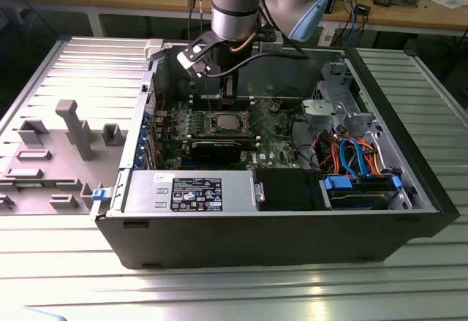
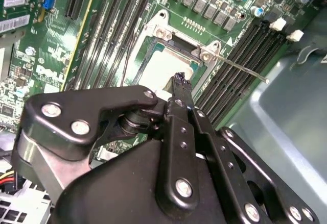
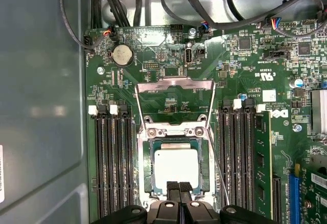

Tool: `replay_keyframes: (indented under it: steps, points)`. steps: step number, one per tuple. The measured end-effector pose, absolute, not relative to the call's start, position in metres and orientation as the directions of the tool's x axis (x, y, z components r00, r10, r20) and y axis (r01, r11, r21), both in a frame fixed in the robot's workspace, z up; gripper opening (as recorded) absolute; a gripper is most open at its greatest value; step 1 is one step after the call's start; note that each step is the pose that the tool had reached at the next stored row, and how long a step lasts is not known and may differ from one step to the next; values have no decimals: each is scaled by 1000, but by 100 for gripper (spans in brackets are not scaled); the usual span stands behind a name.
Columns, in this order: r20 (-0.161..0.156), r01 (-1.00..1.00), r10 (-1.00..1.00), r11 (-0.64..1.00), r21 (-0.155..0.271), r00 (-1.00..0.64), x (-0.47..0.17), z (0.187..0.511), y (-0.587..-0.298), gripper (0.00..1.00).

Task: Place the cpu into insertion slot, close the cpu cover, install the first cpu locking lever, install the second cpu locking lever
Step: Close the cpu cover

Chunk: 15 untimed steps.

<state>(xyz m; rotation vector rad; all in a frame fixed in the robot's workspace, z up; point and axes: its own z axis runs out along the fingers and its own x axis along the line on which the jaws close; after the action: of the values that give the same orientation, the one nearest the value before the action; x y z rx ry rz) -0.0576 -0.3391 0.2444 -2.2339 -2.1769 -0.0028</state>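
The cpu (image 3: 176,165) lies flat in the insertion slot (image 3: 148,175), its silvery top showing; it is also seen in the second wrist view as the cpu (image 2: 162,67) and in the exterior view as the cpu (image 1: 225,122). The cpu cover (image 3: 173,84) is swung open away from the socket, with green board showing through its window. A thin locking lever (image 2: 240,67) sticks out free beside the socket. My gripper (image 3: 179,185) hovers at the socket's edge just above the cpu with its black fingers pressed together and nothing between them. In the second wrist view the gripper (image 2: 179,77) points down at the chip.
Long black memory slots (image 3: 110,163) flank the socket on both sides. Cables (image 3: 204,9) run along the case wall beyond the board. In the exterior view a drive cage (image 1: 336,109) with coloured wires and a power supply (image 1: 194,189) fill the open case (image 1: 278,240).
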Motion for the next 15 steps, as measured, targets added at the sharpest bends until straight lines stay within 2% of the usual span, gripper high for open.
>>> replay_keyframes:
  steps: [15]
  points:
    - [17, 1000, 1000, -26, -12, 26, -52, 256, -339, 11]
